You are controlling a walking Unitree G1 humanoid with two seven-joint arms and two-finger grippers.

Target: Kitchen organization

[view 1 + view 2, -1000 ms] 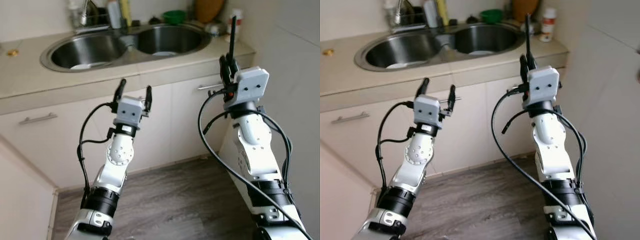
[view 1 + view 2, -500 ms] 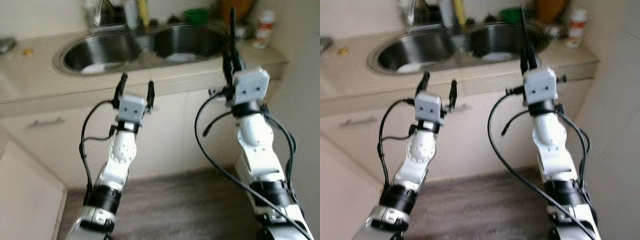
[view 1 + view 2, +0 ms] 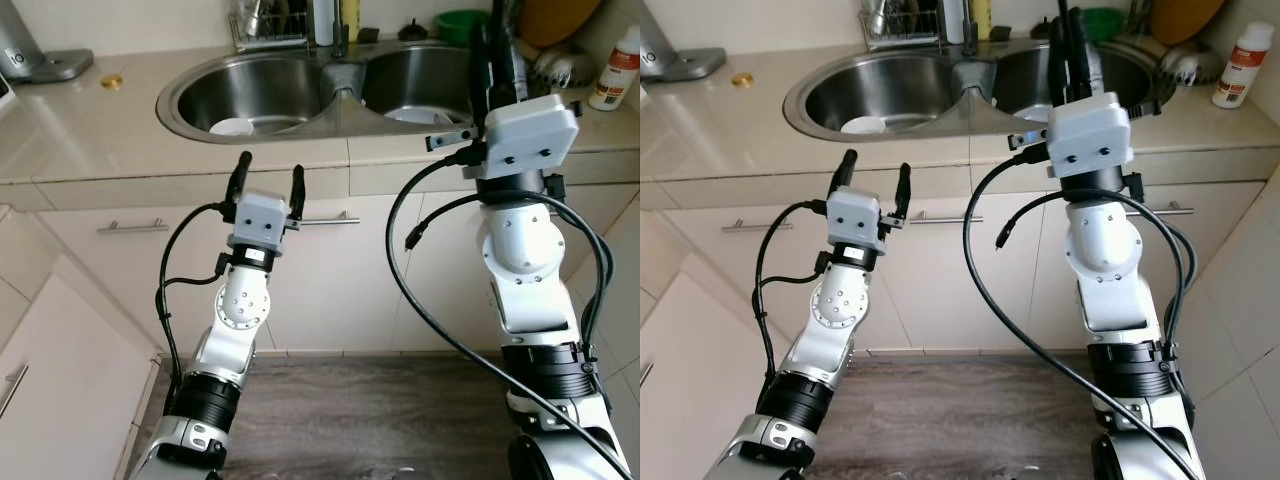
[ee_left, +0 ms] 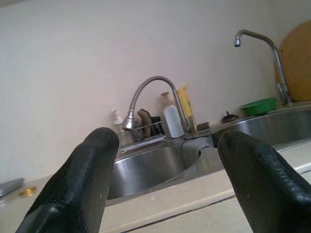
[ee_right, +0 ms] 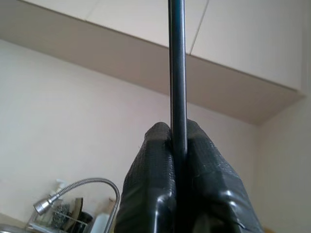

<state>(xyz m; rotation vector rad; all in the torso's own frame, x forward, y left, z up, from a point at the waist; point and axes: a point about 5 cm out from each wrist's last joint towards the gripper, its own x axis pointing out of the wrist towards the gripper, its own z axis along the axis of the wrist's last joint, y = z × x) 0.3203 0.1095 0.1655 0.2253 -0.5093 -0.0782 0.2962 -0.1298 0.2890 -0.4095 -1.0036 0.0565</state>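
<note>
Thin black straight rod [image 5: 177, 73] – upright, pinched btwn right gripper [image 5: 177, 141] fingers, sticking well above them – held over steel double sink [image 3: 910, 95].

Bright, even daylight; wrist views perhaps soft.

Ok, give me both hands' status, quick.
Left hand: open, holding nothing, raised in front of the sink counter.
Right hand: closed on a thin black rod that stands straight up.
</note>
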